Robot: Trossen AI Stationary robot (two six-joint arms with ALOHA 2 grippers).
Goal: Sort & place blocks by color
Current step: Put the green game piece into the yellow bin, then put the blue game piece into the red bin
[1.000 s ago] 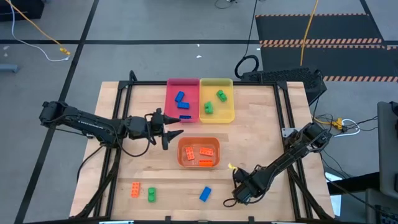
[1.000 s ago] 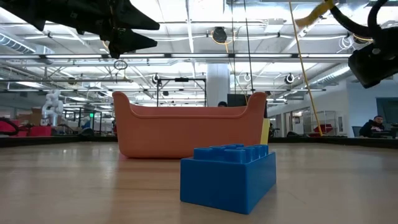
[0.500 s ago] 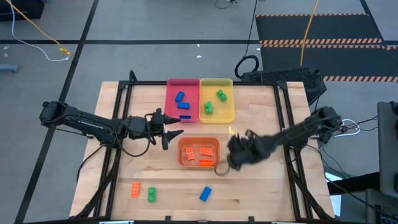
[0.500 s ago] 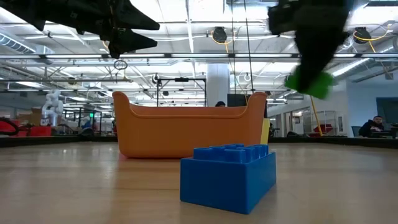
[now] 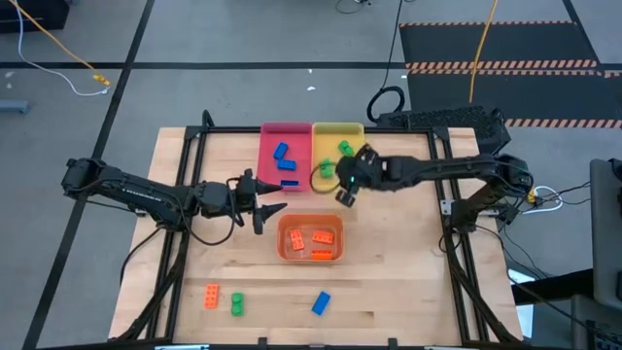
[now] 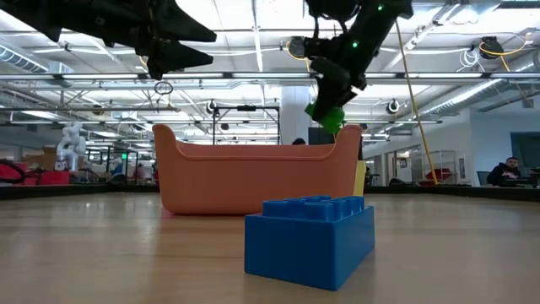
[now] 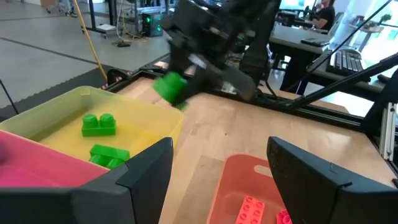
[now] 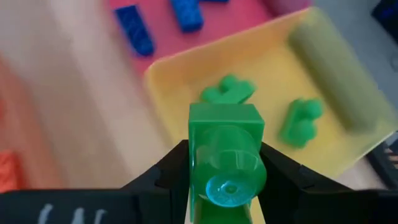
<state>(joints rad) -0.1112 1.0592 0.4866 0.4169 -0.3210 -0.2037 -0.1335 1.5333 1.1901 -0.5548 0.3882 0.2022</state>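
Pale wooden planks formed the table [image 5: 408, 282], framed by black rails and standing on a grey floor, with yellow cable and hazard-striped mats beyond; the low view looked across into a bright hall with ceiling trusses and a seated person far off at the right. Half a second earlier the right gripper [image 5: 346, 181] had been beside the orange tray [image 5: 311, 220]; by this moment it had swung up the table to the near edge of the yellow tray [image 5: 337, 127], its jaws clamped on a green brick [image 8: 226, 158]. That brick's long axis ran forward between the jaws, its round end stud toward the wrist camera and its far end toward the tray. Two green blocks [image 5: 334, 158] lay in the yellow tray, three blue blocks [image 5: 284, 160] in the pink tray [image 5: 285, 127], and orange blocks [image 5: 311, 240] in the orange tray. One orange brick [image 5: 211, 297], a loose green brick [image 5: 236, 305] and one blue brick [image 5: 321, 303] remained along the table's near edge. The left gripper [image 5: 273, 207] had not moved, hovering beside the orange tray with jaws apart and empty.
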